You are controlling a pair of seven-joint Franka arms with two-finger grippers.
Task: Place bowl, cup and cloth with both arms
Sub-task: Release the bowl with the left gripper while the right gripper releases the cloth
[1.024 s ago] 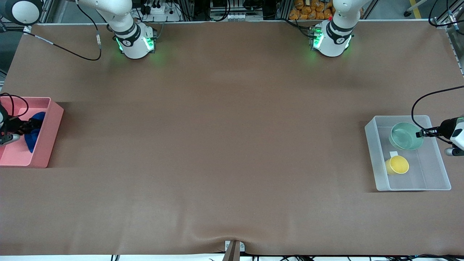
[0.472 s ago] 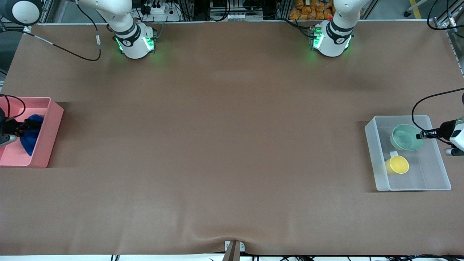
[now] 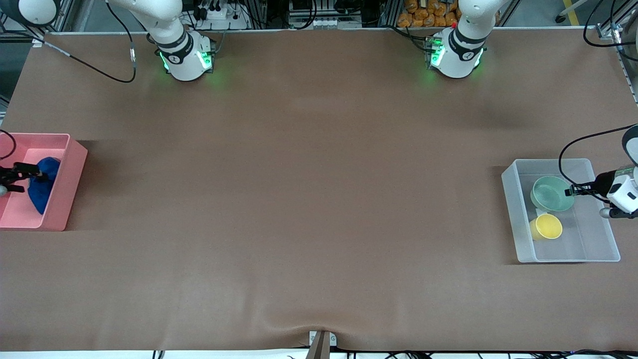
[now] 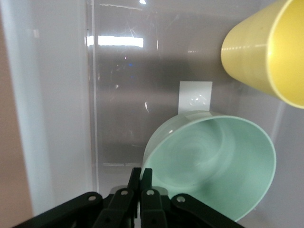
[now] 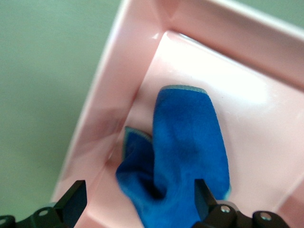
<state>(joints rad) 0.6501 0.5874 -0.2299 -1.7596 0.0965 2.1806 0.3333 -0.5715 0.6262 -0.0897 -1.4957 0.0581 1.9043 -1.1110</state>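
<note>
The mint-green bowl [image 3: 551,193] is tilted inside the clear bin [image 3: 518,214], just farther from the camera than the yellow cup [image 3: 547,227], which stands upright. My left gripper [image 3: 573,191] is shut on the bowl's rim. The left wrist view shows its jaws [image 4: 141,172] pinched at the rim of the bowl [image 4: 213,161], with the cup [image 4: 266,47] close by. The blue cloth [image 3: 40,185] lies crumpled in the pink bin [image 3: 70,194]. My right gripper [image 3: 24,177] is open just over it, and its wrist view shows the gripper [image 5: 138,192] spread wide above the cloth [image 5: 187,142].
The clear bin's wall [image 4: 57,104] and a white label [image 4: 194,97] on its floor show in the left wrist view. The pink bin's wall [image 5: 247,28] rises around the cloth. The bins stand at the two ends of the brown table [image 3: 309,199].
My right gripper has opened and let go of the cloth, which dropped into the pink bin, and it drew back. My left gripper shifted the bowl toward the cup.
</note>
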